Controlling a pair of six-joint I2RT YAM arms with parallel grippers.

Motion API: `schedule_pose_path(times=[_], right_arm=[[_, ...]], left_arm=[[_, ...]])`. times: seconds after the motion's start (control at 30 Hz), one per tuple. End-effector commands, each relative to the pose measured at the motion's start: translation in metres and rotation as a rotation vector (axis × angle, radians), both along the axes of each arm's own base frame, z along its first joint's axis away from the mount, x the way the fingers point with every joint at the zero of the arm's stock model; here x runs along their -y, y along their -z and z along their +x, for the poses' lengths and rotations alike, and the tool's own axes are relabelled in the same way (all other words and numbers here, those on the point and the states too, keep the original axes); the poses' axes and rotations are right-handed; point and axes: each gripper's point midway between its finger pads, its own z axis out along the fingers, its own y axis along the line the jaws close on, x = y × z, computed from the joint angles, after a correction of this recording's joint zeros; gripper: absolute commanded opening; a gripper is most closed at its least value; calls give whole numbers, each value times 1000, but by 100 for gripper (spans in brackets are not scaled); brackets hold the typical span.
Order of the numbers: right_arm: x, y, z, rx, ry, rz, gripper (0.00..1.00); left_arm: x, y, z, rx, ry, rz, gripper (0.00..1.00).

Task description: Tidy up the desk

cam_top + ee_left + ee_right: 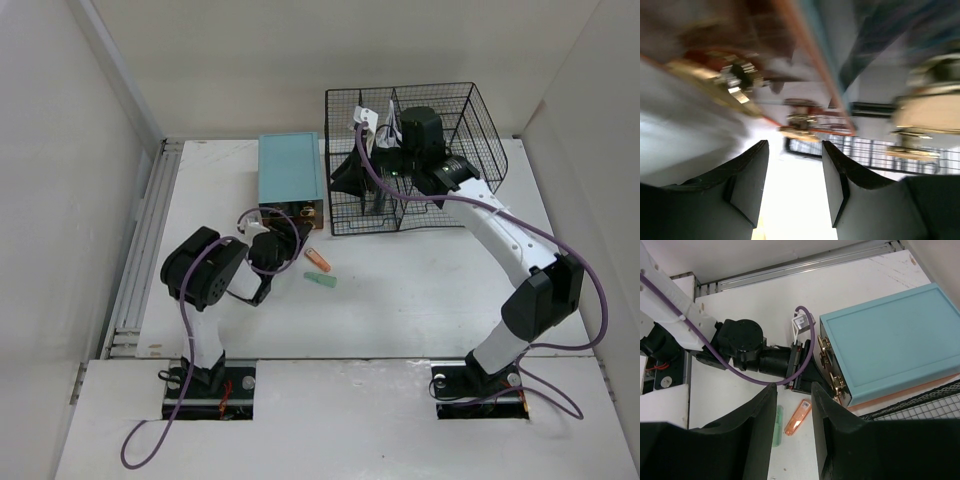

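The white desk [420, 295] carries a small orange item [318, 260] and a pale green item [321, 281] lying side by side near its middle. My left gripper [291, 228] is low on the desk, right at the front of the teal-topped drawer box [290, 168]; it is open with nothing between its fingers [752, 175]. Blurred gold knobs [740, 80] loom close ahead of it. My right gripper [352, 178] hangs high beside the wire rack [440, 150], open and empty. In its view the orange item [798, 417] and green item [779, 426] lie far below, between the fingers.
The black wire-mesh rack stands at the back right, its corner [920, 407] next to the drawer box [890, 345]. A grey rail [140, 250] runs along the desk's left edge. White walls enclose the back and both sides. Purple cables trail from both arms.
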Motion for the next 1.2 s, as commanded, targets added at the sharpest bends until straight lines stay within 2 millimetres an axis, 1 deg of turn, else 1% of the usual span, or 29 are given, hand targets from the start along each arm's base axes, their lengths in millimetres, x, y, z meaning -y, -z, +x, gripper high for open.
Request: schedule_pose_path(times=[0.0, 0.07, 0.13, 0.2, 0.23, 0.27, 0.37, 0.5, 0.63, 0.67, 0.73, 0.77, 0.8, 0.9, 0.93, 0.97, 1.07, 1.13, 1.17], right_arm=[[-2, -2, -1, 14, -32, 12, 39], [-2, -2, -1, 14, -32, 12, 39], [-2, -2, -1, 14, -32, 12, 39], [-2, -2, -1, 14, -32, 12, 39], [-2, -2, -1, 14, -32, 12, 39], [-2, -2, -1, 14, -32, 12, 39], [-2, -2, -1, 14, -32, 12, 39], [-2, -2, -1, 14, -32, 12, 39], [-2, -2, -1, 14, -32, 12, 39], [-2, -2, -1, 14, -32, 12, 39], [-2, -2, -1, 14, -32, 12, 39], [-2, -2, -1, 14, -32, 12, 39], [-2, -2, -1, 14, -32, 12, 39], [-2, -2, -1, 14, -32, 12, 39], [-2, -2, -1, 14, -32, 12, 40], [-2, -2, -1, 14, -32, 12, 40], [-2, -1, -4, 4, -40, 11, 43], [-2, -1, -4, 4, -41, 11, 43], [-2, -1, -4, 4, -41, 11, 43]], left_arm=[[-14, -219, -21, 763, -10, -364, 44], [-14, -220, -20, 764, -12, -349, 44], [-13, -211, -14, 731, -23, -324, 45], [-11, -208, -11, 727, -24, -311, 45], [-13, -200, -6, 704, -32, -296, 45], [-13, -203, -5, 712, -33, -300, 45], [-10, -191, 1, 678, -32, -282, 46], [-10, -185, 5, 654, -42, -271, 46], [-8, -171, 9, 597, -40, -254, 46], [-8, -178, 10, 613, -40, -263, 46], [-9, -172, 13, 591, -51, -252, 46], [-8, -177, 14, 602, -51, -258, 46], [-7, -168, 17, 580, -51, -236, 46], [-7, -169, 19, 579, -60, -236, 46], [-8, -163, 22, 557, -70, -224, 46], [-8, -163, 22, 557, -71, -224, 46], [-8, -153, 25, 521, -79, -206, 46], [-8, -149, 26, 502, -78, -207, 46], [-7, -142, 27, 484, -78, -198, 46]])
